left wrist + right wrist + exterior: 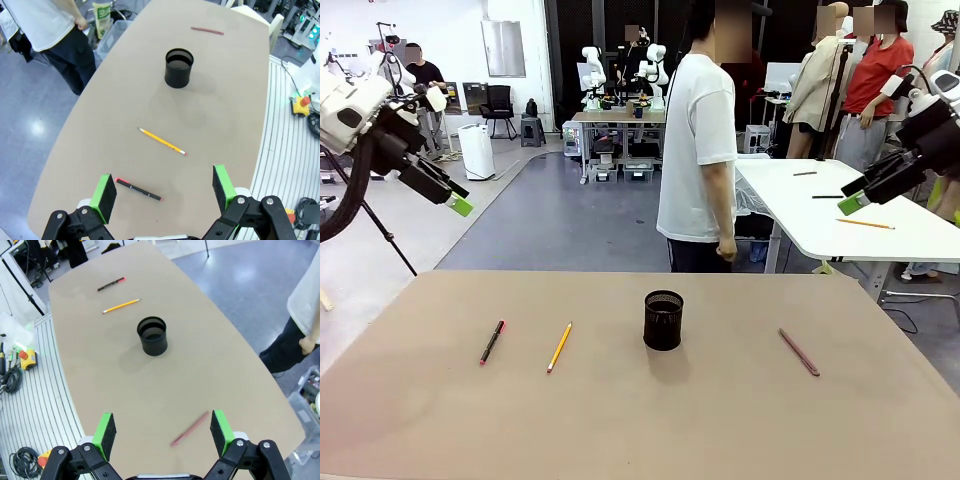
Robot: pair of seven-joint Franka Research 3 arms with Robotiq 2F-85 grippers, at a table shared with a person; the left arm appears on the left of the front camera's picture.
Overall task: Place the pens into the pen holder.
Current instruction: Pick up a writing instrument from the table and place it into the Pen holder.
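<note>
Standing as landmark: small black wire-mesh cylindrical pen holder (663, 320) (179, 67) (152, 336), upright on the table, open mouth up.
Surface: broad tan-brown table (720, 420) with rounded corners; the pen holder sits near its middle.
Item 1: slim red pen (492, 342) (139, 189) (111, 284) with a black barrel section, lying flat on the table well to the robot's left of the pen holder, the farthest item from it on that side.
Item 2: yellow pencil (559, 347) (162, 141) (121, 306) with a dark tip, lying flat between the red pen and the pen holder, touching neither.
Item 3: dark red pen (798, 352) (207, 31) (189, 429), lying flat and slanted, well to the robot's right of the pen holder.
Left gripper (455, 200) (162, 175): raised high above and to the left of the pen holder, jaws spread wide, green pads apart, nothing between them; its wrist view looks down over the red pen toward the pen holder.
Right gripper (853, 203) (162, 415): raised high above and to the right of the pen holder, jaws spread wide, nothing between them; the dark red pen lies below it.
Person (698, 150): white T-shirt, dark trousers, standing beyond the pen holder at the table's far edge, hands at sides.
</note>
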